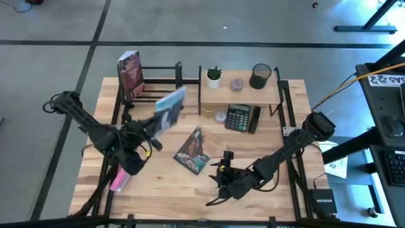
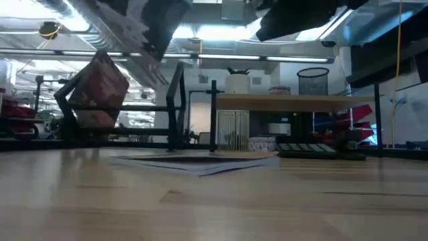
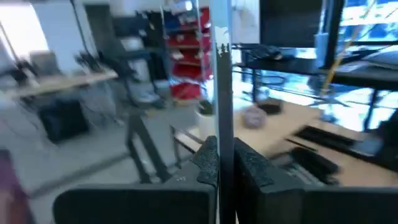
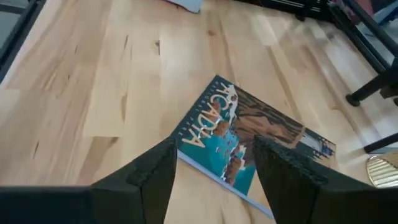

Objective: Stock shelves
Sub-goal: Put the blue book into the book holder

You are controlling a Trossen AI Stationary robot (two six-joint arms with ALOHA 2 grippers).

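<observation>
While the left end effector (image 1: 154, 124) pinches a thin pale-blue book (image 1: 169, 107) edge-on above the desk (image 1: 158, 190), just in front of the black rack (image 1: 155, 81), a red book (image 1: 130, 75) already leans at that rack's left end. To its right stands the wooden shelf (image 1: 240, 94). With fingers parted, the right end effector (image 4: 214, 163) hovers over the Acadia book (image 1: 192, 152), which lies flat on open desk.

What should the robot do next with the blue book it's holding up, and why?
Probably carry it on to the black rack. The left gripper is shut on the blue book, held in the air beside the rack, where a red book already stands. The right gripper hangs open over the Acadia book.
</observation>
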